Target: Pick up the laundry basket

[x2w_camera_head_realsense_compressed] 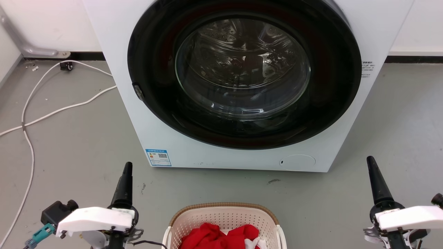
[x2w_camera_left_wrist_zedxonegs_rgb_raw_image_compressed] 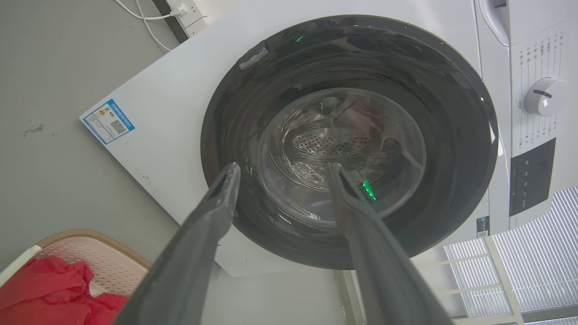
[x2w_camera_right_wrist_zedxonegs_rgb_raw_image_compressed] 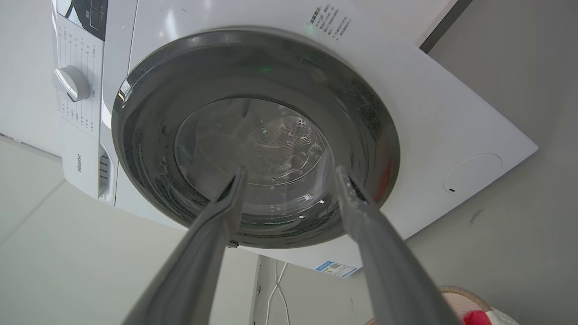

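The laundry basket [x2w_camera_head_realsense_compressed: 224, 218], cream with perforated walls and a brown woven-look rim, stands on the floor at the bottom centre of the head view, holding red cloth. Its corner also shows low left in the left wrist view as basket [x2w_camera_left_wrist_zedxonegs_rgb_raw_image_compressed: 97, 257], and low right in the right wrist view as basket [x2w_camera_right_wrist_zedxonegs_rgb_raw_image_compressed: 458, 295]. My left gripper [x2w_camera_head_realsense_compressed: 127, 167] is raised to the left of the basket, apart from it; its fingers [x2w_camera_left_wrist_zedxonegs_rgb_raw_image_compressed: 226, 185] are spread and open. My right gripper [x2w_camera_head_realsense_compressed: 371, 162] is raised to the right, fingers [x2w_camera_right_wrist_zedxonegs_rgb_raw_image_compressed: 235, 189] open, holding nothing.
A white front-loading washing machine [x2w_camera_head_realsense_compressed: 242, 86] with a dark round door, shut, stands directly behind the basket. White cables [x2w_camera_head_realsense_compressed: 52, 110] trail across the grey floor at the left. A power strip [x2w_camera_left_wrist_zedxonegs_rgb_raw_image_compressed: 183, 11] lies by the wall.
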Controlling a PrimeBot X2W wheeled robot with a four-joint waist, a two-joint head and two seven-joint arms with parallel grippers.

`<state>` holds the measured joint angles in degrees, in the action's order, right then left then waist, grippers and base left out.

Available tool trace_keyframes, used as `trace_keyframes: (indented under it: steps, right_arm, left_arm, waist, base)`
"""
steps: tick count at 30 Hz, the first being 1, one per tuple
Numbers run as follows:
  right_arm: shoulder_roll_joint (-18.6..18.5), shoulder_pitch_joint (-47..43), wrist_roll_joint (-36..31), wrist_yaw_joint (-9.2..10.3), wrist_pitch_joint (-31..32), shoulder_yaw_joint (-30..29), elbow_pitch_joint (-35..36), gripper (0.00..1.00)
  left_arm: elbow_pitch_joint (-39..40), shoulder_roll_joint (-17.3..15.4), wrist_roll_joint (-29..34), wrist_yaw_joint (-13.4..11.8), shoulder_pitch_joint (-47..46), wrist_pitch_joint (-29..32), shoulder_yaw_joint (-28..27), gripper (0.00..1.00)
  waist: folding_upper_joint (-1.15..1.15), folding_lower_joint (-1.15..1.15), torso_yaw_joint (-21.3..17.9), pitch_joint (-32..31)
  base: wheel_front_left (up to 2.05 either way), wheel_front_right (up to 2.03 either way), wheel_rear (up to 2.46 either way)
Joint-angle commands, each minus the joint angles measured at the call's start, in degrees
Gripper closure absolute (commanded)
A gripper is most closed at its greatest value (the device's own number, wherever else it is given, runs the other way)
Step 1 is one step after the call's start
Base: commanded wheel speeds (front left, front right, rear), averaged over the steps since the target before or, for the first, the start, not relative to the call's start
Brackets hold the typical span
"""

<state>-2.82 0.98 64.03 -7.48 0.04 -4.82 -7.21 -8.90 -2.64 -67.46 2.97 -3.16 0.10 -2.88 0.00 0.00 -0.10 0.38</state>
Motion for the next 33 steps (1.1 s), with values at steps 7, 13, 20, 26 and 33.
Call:
trace_keyframes:
  steps: [7, 13, 20, 26, 33]
  right_arm:
    - [-0.1, -0.6, -11.5, -0.01, -2.0, 1.2, 4.1, 0.0]
    - [-0.1, -1.4, -17.9, -0.01, -3.3, 1.8, 5.7, 0.0]
    - [-0.1, -2.3, -23.8, -0.02, -4.6, 2.2, 6.9, 0.0]
    - [-0.1, -3.0, -28.2, -0.02, -5.8, 2.4, 8.0, 0.0]
    - [-0.1, -3.6, -33.3, -0.02, -6.9, 2.4, 9.4, 0.0]
  left_arm:
    - [3.1, -0.2, 9.7, -1.9, 0.1, -2.1, 2.3, 0.0]
    - [4.4, -0.2, 15.3, -2.6, 0.4, -3.3, 3.4, 0.0]
    - [5.3, -0.2, 21.3, -3.0, 0.9, -4.7, 4.6, 0.0]
    - [5.7, -0.2, 25.9, -3.3, 1.3, -5.8, 5.5, 0.0]
    - [6.0, -0.2, 31.1, -3.7, 1.7, -7.0, 6.5, 0.0]
  waist:
    - [0.0, 0.0, 0.0, 0.0]
    - [0.0, 0.0, 0.0, -0.1]
    - [0.0, 0.0, 0.0, -0.1]
    - [0.0, 0.0, -0.1, -0.1]
    - [0.0, 0.0, -0.2, -0.1]
  base:
    - [0.0, 0.0, 0.0]
    - [0.0, 0.0, 0.0]
    - [0.0, 0.0, 0.0]
    - [0.0, 0.0, 0.0]
    - [0.0, 0.0, 0.0]
